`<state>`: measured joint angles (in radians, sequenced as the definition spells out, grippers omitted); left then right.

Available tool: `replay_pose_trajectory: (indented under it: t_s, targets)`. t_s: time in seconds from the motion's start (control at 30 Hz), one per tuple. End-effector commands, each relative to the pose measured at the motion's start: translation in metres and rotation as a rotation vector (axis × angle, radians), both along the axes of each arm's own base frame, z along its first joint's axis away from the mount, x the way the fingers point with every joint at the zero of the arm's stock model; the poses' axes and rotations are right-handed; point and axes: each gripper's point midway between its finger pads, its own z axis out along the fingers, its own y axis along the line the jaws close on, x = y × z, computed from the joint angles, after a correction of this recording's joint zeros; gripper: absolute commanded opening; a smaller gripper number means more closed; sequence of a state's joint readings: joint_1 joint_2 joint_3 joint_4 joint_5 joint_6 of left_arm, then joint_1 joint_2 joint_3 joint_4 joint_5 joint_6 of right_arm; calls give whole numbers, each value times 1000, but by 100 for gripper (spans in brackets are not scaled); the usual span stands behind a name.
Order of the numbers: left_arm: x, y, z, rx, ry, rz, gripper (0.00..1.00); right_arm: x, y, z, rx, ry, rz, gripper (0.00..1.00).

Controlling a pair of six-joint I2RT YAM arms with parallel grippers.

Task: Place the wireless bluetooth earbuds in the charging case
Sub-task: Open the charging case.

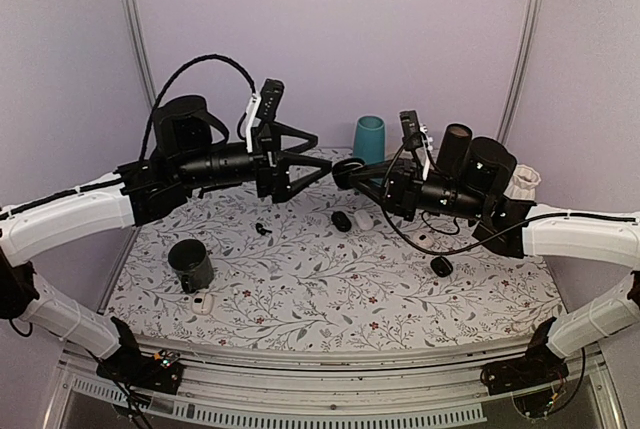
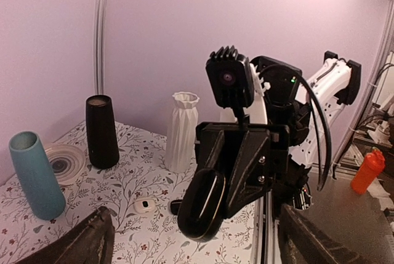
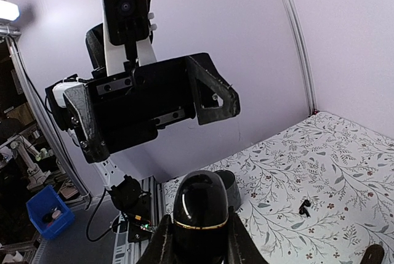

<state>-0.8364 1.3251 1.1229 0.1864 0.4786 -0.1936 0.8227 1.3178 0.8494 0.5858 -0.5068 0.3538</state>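
My right gripper (image 1: 352, 171) is shut on the charging case (image 1: 347, 169), a glossy black egg-shaped case with a thin gold seam, and holds it in the air above the table. In the right wrist view the case (image 3: 200, 205) stands between my fingers (image 3: 161, 242). My left gripper (image 1: 318, 164) is open and empty, facing the case from the left, a short gap away. In the left wrist view the case (image 2: 202, 205) hangs between my spread fingers (image 2: 86, 242). The earbuds (image 1: 262, 229) lie on the floral table left of centre, tiny and dark, also in the right wrist view (image 3: 303, 206).
A dark cup (image 1: 190, 264) and a white pod (image 1: 203, 304) sit front left. A black pod (image 1: 342, 220) and a white pod (image 1: 363, 219) lie at centre, another black pod (image 1: 441, 266) at right. A teal vase (image 1: 368, 139), black vase (image 1: 455, 141) and white vase (image 1: 522, 184) stand behind.
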Motion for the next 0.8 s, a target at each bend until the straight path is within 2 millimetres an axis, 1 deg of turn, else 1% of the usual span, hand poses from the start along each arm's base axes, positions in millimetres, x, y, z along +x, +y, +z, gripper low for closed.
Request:
replay_pose_trajectory:
  t_s: [0.0, 0.23, 0.37, 0.57, 0.77]
  targets:
    - [-4, -9, -6, 38, 38, -53, 92, -10, 0, 24, 55, -80, 25, 2]
    - [-2, -19, -14, 78, 51, -54, 93, -26, 5, 30, 76, -107, 98, 2]
    - [2, -21, -14, 80, 60, -38, 92, -36, 7, 33, 87, -117, 142, 2]
    - [10, -19, -11, 83, 70, 13, 92, -46, 10, 30, 78, -119, 190, 2]
    - [27, -13, -8, 94, 88, 102, 92, -54, 9, 31, 84, -139, 231, 2]
